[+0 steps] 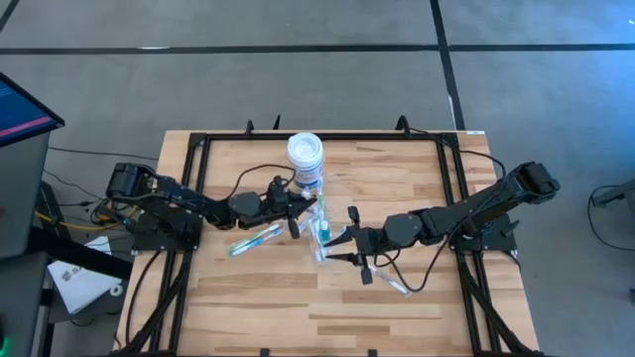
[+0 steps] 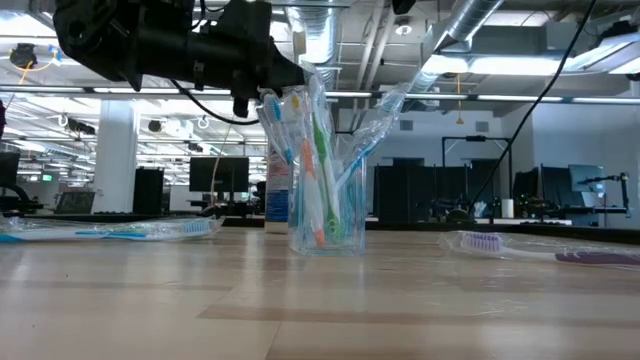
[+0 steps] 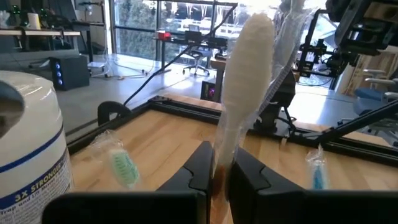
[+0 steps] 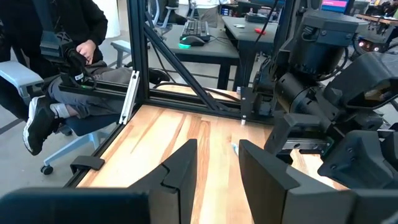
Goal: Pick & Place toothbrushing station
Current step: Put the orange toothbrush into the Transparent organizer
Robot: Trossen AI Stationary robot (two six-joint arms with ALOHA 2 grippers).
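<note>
- One clear plastic cup (image 2: 328, 215) stands upright near the middle of the wooden table (image 1: 258, 307), holding a bunch of wrapped toothbrushes (image 2: 318, 170); at least three handles, blue, green and white, can be made out, though the crinkled wrappers prevent an exact count.
- Three more wrapped toothbrushes lie flat on the boards: a blue-green one (image 1: 254, 238) to the left of the cup, a second (image 1: 389, 283) near the right arm, and a purple-bristled one (image 2: 540, 247) seen from table height; whether the last two are the same brush cannot be told.
- One white round jar with a blue label (image 1: 306, 161) stands at the back of the table, just behind the cup.
- The left gripper (image 1: 298, 210) reaches in from the left edge, arm stretched low and nearly level, and hangs just above and beside the cup's rim.
- Its fingers (image 3: 202, 168) are clenched on a white wrapped toothbrush (image 3: 245, 81), which rises upright out of the grip, neck pinched between the pads.
- The right gripper (image 1: 342, 248) extends from the right side, forearm angled toward the centre, its tip just to the right of the cup.
- Its two dark fingers (image 4: 180, 165) stand parted with nothing between them, pointing across bare boards toward the left arm.
- One seated person (image 4: 68, 56) in dark clothing is in the room beyond the table frame.
</note>
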